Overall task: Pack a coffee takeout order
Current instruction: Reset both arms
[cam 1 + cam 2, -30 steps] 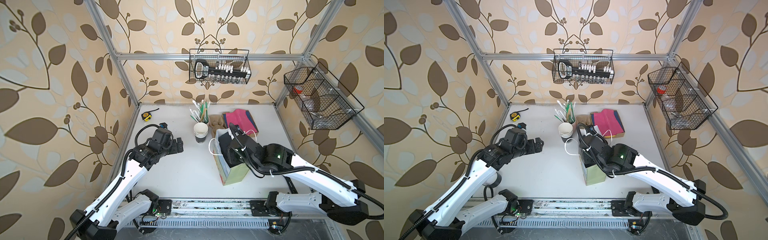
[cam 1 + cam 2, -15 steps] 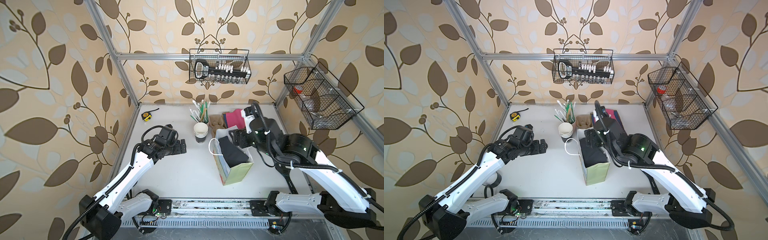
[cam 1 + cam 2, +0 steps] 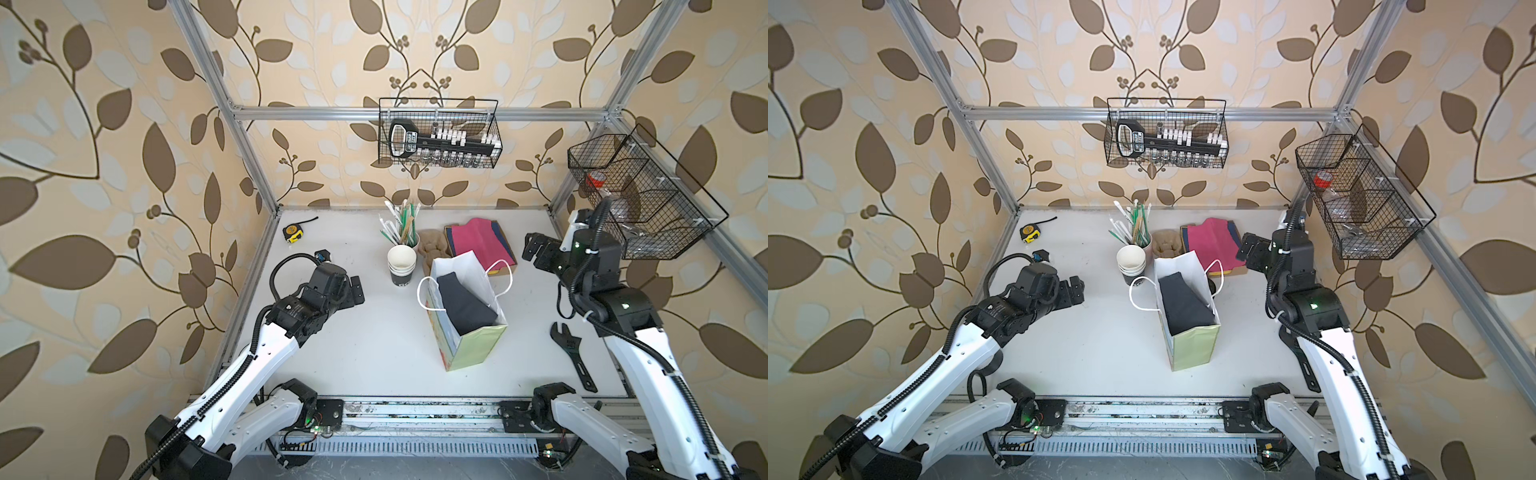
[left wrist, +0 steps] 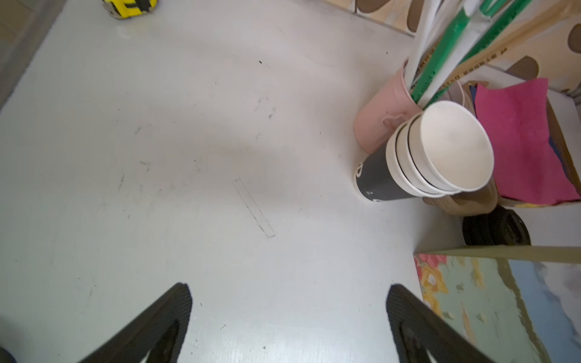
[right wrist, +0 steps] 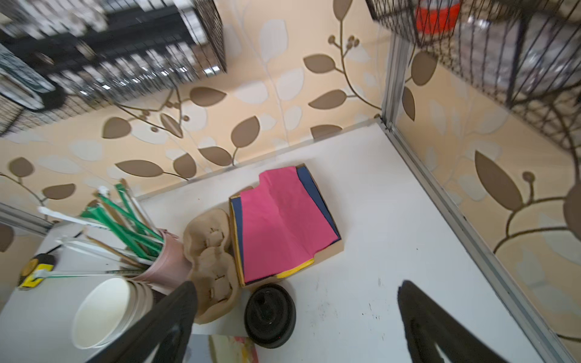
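Hovering over the counter (image 5: 377, 220), the right tool (image 5: 295, 290) is standing spread and empty; the black plastic lid (image 5: 270, 314) is lying just ahead of it, beside the tan pulp carrier (image 5: 210, 261). The left tool (image 4: 289, 287) is hanging spread and empty too, with the stacked paper cups (image 4: 440, 157) ahead, to one side. The dark sheet (image 3: 465, 303) is sitting inside the gift bag (image 3: 473, 349). The cups are looking light and crushable, so a gentle pinch on the top cup's wall is probably suiting best.

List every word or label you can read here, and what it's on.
None reads clearly.
Label on the black tool in the wire basket: blurred.
Print on the brown wrapper: blurred.
White marks on the black cup: partial, unreadable.
Sticker on the left arm: too small.
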{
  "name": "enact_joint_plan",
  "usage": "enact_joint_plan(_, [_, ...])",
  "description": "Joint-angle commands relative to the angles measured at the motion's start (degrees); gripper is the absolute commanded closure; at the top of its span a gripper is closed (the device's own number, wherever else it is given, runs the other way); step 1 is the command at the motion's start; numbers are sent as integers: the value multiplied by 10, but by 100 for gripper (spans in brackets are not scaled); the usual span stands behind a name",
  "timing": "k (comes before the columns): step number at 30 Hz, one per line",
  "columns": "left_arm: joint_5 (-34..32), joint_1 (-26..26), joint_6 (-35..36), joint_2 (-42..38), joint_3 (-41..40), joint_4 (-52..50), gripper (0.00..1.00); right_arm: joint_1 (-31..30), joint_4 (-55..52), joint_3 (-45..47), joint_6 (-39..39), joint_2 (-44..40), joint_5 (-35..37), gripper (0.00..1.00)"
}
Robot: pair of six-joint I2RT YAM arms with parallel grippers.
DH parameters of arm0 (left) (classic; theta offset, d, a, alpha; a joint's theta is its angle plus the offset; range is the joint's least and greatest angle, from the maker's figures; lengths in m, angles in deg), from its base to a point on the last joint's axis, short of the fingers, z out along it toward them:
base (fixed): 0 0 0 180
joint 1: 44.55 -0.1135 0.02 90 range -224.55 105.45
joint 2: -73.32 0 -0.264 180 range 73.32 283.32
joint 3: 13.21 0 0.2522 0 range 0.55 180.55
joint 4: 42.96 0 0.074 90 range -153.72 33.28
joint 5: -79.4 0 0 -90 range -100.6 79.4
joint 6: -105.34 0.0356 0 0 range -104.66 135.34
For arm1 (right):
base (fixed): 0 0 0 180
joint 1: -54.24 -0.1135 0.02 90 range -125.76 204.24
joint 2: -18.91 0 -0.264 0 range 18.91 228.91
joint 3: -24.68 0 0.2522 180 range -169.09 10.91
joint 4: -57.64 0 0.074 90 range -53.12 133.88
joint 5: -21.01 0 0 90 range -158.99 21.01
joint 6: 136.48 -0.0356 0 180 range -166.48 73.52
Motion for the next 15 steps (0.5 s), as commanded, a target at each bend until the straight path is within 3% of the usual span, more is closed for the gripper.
enact_joint_plan(1, [-135,-8,19,-5,-26,83,1,20,154,94,10,-28,37,0])
enact_joint_plan(8, [-217,-10,101,61,-79,194,1,24,455,327,111,-37,79,0])
enact_joint_plan(12, [-234,-16,120,81,-106,260,1,26,551,388,141,5,106,0])
enact_joint_plan(15, [-213,-48,155,108,-130,325,1,26,676,454,164,40,107,0])
